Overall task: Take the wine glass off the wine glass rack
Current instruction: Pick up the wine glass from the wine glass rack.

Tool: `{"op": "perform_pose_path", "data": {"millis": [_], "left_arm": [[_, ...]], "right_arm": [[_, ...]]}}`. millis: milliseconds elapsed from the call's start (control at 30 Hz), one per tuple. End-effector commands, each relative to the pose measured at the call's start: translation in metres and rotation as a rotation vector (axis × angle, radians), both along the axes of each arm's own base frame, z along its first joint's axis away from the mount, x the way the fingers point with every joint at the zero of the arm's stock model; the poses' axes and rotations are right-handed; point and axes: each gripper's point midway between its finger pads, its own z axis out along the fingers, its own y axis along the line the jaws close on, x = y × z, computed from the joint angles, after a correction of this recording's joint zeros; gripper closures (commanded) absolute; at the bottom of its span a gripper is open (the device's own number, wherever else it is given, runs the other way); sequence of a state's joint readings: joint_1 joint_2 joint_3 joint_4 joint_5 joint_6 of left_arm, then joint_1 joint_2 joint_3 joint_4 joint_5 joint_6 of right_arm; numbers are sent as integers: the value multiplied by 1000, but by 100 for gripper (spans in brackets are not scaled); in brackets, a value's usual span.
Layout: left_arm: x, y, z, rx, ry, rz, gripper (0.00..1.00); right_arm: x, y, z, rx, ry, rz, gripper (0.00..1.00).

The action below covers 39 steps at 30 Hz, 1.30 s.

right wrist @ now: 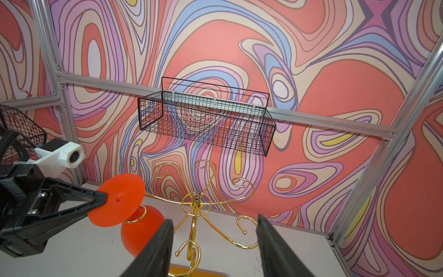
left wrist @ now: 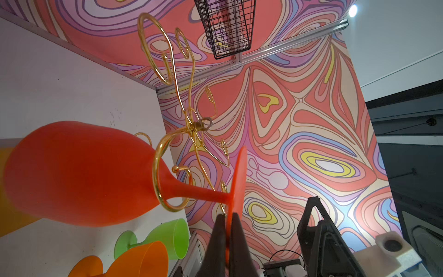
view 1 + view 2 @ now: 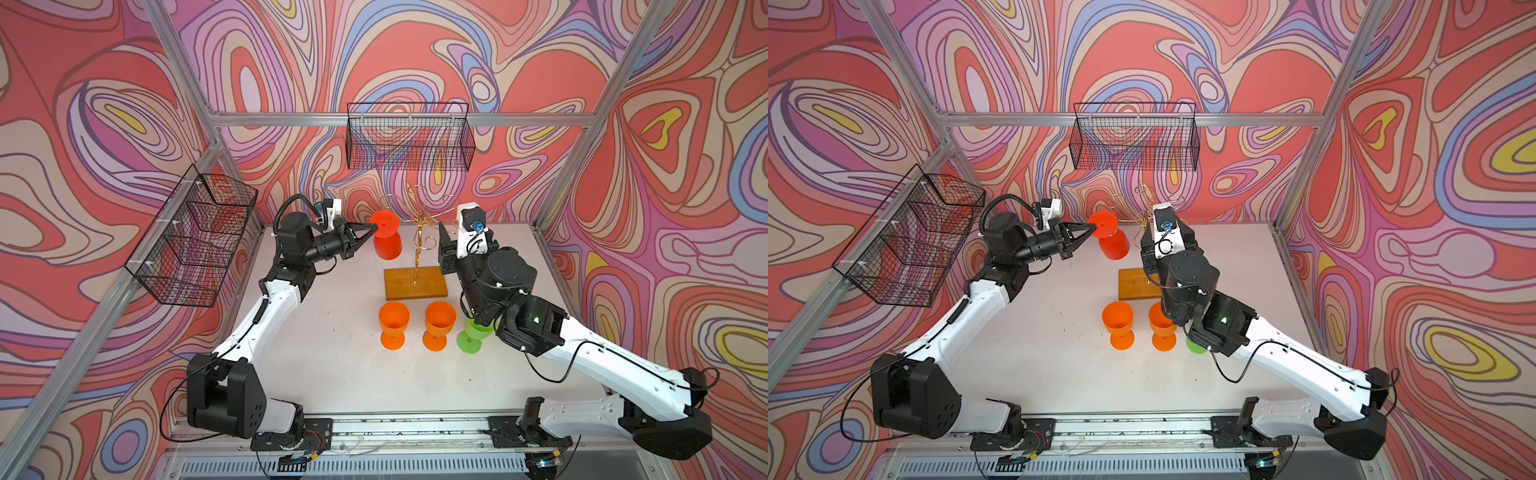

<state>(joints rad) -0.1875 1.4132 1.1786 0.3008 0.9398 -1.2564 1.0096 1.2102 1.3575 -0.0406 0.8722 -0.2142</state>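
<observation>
table [image 3: 332, 374]: white, and the rack and the orange and green glasses stand on it.
mesh baskets [image 3: 409, 137]: two black ones hung on the walls, well apart from the work.
right gripper [image 1: 213, 239]: fingers about half apart with nothing between them. It is raised just beside the rack, on the side away from the hanging glass.
left gripper [image 3: 374, 227]: fingers pinched right together on the edge of the glass's foot, plainest in the left wrist view [image 2: 227, 223].
wine glass rack [image 3: 415, 284]: upright near the back of the table. Every gold arm in view is bare but one.
wine glass [image 3: 387, 245]: red, hanging bowl down and foot up from the arm on the left gripper's side.
orange glasses [image 3: 394, 324]: two, upright on the table in front of the rack's base.
green glass [image 3: 471, 338]: beside them, partly behind the right arm.
foot [image 1: 117, 200]: a flat red disc, gripped at its rim.
stem [image 2: 199, 193]: passes through the curl [image 2: 155, 165] — so the glass is not yet free.
done: the hold on the glass looks secured.
left: slide the stem out through the curl's opening, carry the glass clear and set it down.
</observation>
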Motion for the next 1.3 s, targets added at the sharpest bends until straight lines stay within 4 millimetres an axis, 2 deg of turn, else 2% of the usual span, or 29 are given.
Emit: {"op": "perform_pose_path", "data": {"millis": [0, 233, 700, 1000, 1267], "left_arm": [[-3, 3, 14, 10, -33, 9, 100], [-2, 10, 20, 27, -52, 38, 100], [24, 5, 18, 21, -55, 31, 100], [31, 2, 21, -6, -65, 17, 100], [32, -12, 24, -36, -71, -25, 100]], "right_arm": [[-2, -8, 1, 22, -1, -12, 41], [-1, -10, -1, 25, -2, -14, 41], [-3, -17, -2, 33, 1, -24, 41], [-2, -16, -2, 33, 1, -25, 41], [0, -15, -3, 30, 4, -25, 41]]}}
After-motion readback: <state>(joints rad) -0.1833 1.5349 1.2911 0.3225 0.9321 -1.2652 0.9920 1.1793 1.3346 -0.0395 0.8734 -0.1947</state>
